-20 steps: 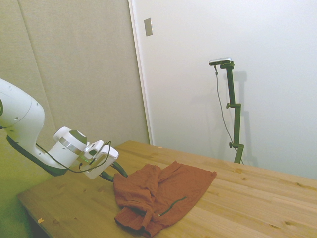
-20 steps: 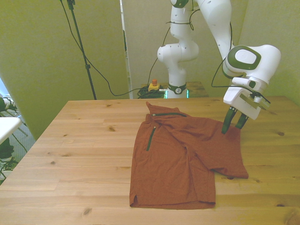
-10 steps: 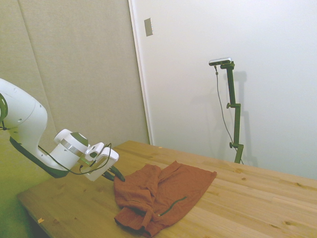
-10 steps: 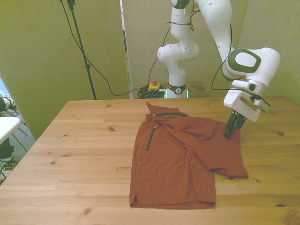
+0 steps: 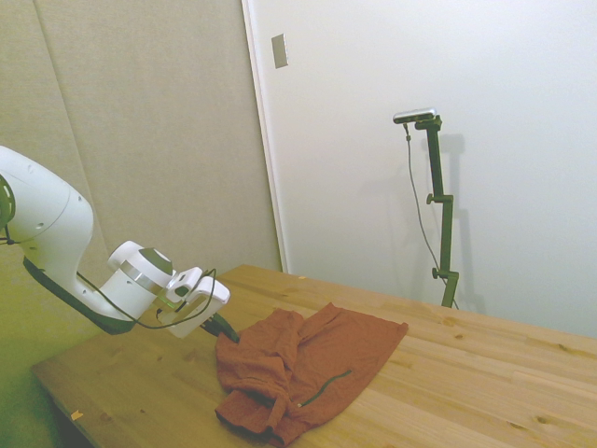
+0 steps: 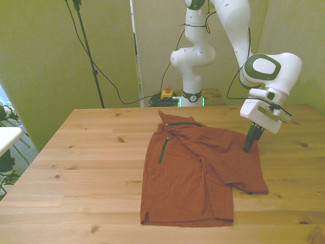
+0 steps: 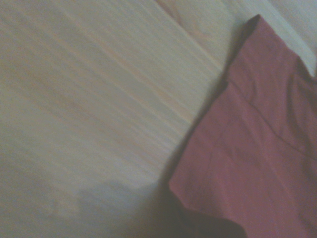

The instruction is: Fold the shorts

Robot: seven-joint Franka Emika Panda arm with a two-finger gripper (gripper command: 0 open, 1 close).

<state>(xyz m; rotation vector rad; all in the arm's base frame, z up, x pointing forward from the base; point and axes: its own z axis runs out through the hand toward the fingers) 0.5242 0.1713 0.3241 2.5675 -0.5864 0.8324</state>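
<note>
1. Front view shows the shorts [image 6: 195, 170] spread fairly flat on the counter [image 6: 81, 162], roughly in the middle and toward the front view's right, with a dark zip slit near their upper edge and a shallow ridge running across the cloth.
2. Side view shows the same shorts [image 5: 298, 369] rumpled near the counter's near corner, one flap lying over the rest.
3. The gripper [image 6: 250, 144] stands at the cloth's upper corner on the front view's right, tilted, its tips down at the hem. The fingers look drawn close together, apparently pinching the corner of the shorts, though the bite itself is too small to confirm.
4. Wrist view is blurred; it shows the edge of the shorts [image 7: 257, 148] against bare wood, so the grip sits at the very border of the fabric.
5. The step in hand looks like taking this corner to carry it across. To do it well, the pinch should hold enough hem not to slip, the lift should be low and steady, and the corner should travel toward the front view's left so the edges meet squarely.
6. A thin bite risks dropping the cloth midway; dragging could bunch the lower layer.
</note>
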